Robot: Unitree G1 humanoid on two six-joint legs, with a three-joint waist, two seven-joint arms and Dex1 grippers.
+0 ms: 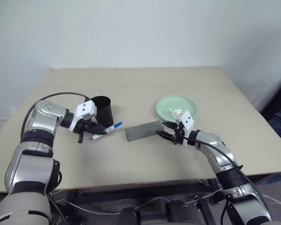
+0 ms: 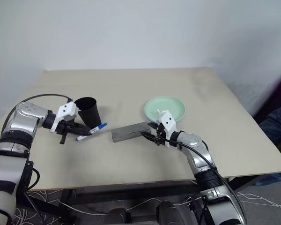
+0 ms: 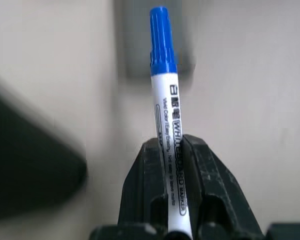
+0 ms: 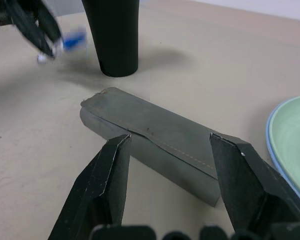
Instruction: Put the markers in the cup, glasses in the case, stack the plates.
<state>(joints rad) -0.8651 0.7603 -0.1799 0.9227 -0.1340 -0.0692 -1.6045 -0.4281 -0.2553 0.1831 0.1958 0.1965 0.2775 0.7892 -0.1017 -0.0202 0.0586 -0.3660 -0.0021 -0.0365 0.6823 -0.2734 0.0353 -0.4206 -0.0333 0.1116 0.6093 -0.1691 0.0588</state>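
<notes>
Marker step in hand — left gripper [image 3: 176, 150] clamps blue-capped marker [image 1: 107, 130], lifted just beside cup [image 1: 102, 109]. Next: tip marker upright, carry over cup mouth, release. Right gripper [image 4: 170, 150] spread wide beside case [image 1: 144, 130] — empty.

Counter: a beige, matte, rectangular counter [image 1: 131, 84] with a plain flat top, its far edge set against the wall. Wall: a plain white painted wall [image 1: 140, 28], evenly lit, with soft light across the scene. Below the near edge: white cables [image 2: 145, 201] on a dark floor. Right side: a dark gap beside the counter.
</notes>
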